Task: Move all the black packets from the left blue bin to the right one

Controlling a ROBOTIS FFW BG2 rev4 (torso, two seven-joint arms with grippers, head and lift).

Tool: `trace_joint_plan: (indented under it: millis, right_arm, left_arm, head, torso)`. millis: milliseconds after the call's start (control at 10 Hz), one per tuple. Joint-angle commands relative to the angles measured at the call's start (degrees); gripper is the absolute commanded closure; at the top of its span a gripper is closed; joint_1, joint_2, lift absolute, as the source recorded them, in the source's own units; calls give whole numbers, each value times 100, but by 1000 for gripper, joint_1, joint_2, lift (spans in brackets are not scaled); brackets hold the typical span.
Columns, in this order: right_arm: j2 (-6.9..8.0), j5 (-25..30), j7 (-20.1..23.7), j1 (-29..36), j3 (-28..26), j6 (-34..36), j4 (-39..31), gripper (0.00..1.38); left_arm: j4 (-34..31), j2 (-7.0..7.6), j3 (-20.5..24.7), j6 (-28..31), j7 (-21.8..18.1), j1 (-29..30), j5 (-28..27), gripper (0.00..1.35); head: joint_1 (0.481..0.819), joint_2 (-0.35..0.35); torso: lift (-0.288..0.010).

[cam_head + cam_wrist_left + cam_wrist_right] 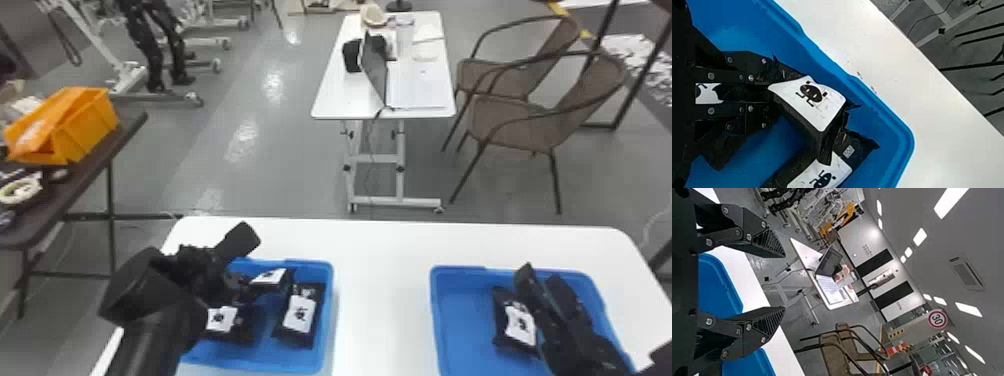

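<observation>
At far L, an orange crate (87, 125) is on a dark side table (125, 125). Next comes the L arm (165, 310): it enters from the bottom edge, goes up and then bends at the wrist, so the L gripper (245, 287) is low in the L bin (327, 300). Its jaws are closed on the end of one black packet (270, 280), which is tilted w/ the white label up. In the same bin, a second packet (222, 320) is close by the arm, and a third packet (300, 315) lies near the R wall, partly under the held one in the L wrist view.

Btwn the bins is bare white table top (382, 300). Behind it stands a small white table (330, 95) w/ a laptop (375, 70).

In the R bin (435, 300), one packet (520, 325) lies label up, just L of the R arm (580, 340). The R arm comes from the bottom R corner, and the R gripper (541, 277) is above the bin, pointing forward, jaws half open w/ nothing btwn. Two brown chairs (530, 120) stand behind.
</observation>
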Motion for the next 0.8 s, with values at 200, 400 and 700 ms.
trace_joint_plan:
  millis: [200, 400, 700]
  right_arm:
    - [5, -26, 72, -52, 2, 0, 39, 598]
    - [5, -52, 116, -87, 72, 0, 39, 585]
    - [5, -70, 538, -351, 248, 79, 56, 518]
  left_arm:
    - [-1928, -193, 5, 584, -158, 847, 420, 1003]
    - [-3123, -483, 84, 909, -255, 1410, 412, 1003]
    - [-3694, -632, -715, 566, 571, 1480, 543, 1003]
  head:
    - [695, 121]
    - [695, 102]
    - [695, 88]
  torso:
    - [0]
    - [0]
    - [0]
